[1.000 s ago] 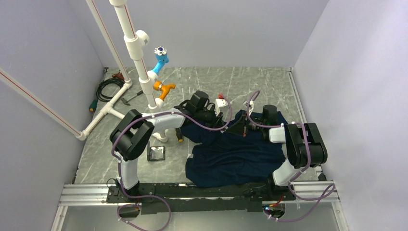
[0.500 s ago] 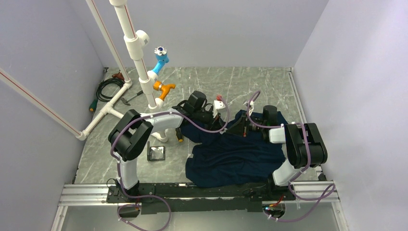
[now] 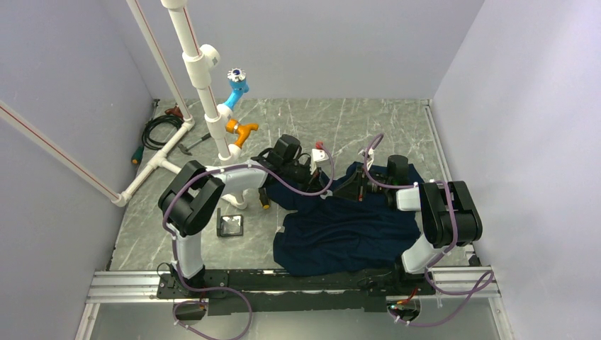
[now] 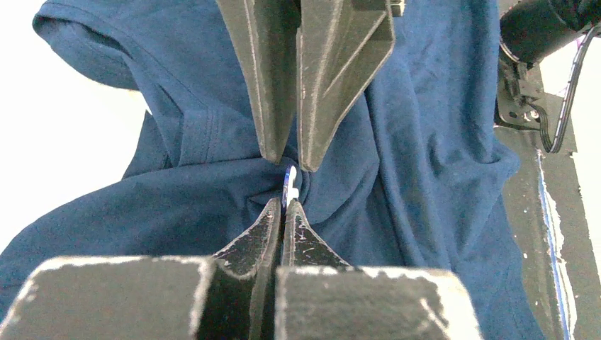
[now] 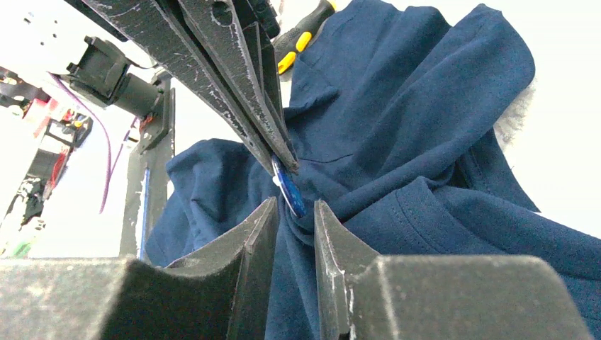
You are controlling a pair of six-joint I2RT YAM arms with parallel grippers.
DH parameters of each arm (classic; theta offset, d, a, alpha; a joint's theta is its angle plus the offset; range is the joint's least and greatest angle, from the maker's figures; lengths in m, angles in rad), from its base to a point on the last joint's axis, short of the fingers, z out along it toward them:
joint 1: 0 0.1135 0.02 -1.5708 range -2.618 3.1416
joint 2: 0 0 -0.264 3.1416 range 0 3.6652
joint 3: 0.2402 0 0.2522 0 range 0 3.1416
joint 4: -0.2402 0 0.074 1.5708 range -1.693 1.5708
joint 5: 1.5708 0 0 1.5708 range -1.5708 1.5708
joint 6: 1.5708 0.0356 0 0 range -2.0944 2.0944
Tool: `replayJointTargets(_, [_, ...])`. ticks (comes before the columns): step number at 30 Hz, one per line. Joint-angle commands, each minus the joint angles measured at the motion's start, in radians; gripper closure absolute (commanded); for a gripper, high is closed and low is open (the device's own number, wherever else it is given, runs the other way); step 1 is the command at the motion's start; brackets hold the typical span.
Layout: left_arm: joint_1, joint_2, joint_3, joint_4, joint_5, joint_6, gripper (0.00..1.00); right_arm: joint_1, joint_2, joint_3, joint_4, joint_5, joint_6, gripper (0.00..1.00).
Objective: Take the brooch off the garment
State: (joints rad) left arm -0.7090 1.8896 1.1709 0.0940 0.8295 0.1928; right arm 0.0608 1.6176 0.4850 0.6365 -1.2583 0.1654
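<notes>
The shirt (image 3: 340, 234) lies on the counter (image 3: 368, 120). At its far part the right jaws have just opened a little and let go. The left jaws have just pinched shut on the brooch (image 5: 287, 190), right against the bunched cloth. It looks ready to pull off.

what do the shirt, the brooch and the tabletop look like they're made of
The garment: soft knit cloth, likely cotton jersey, matte navy; it folds loosely and shows stitched hems.
The brooch: hard thin disc, glossy blue face with pale edge; metal or plastic, cannot tell.
The table: grey surface with white streaks, marble-look; stone or printed laminate, unclear.
</notes>
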Motion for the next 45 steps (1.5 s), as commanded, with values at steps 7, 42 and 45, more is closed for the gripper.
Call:
replayJointTargets(7, [0.004, -0.03, 0.03, 0.046, 0.106, -0.044, 1.0, 0.002, -0.008, 0.017, 0.025, -0.015, -0.023, 0.73])
replayJointTargets(42, [0.004, 0.026, 0.091, -0.008, 0.031, -0.075, 0.7, 0.0, -0.037, -0.019, 0.077, -0.03, -0.016, 1.0])
replayJointTargets(45, [0.004, 0.0, 0.063, 0.004, -0.01, -0.076, 0.64, -0.006, -0.012, 0.012, 0.028, 0.014, 0.013, 1.0])
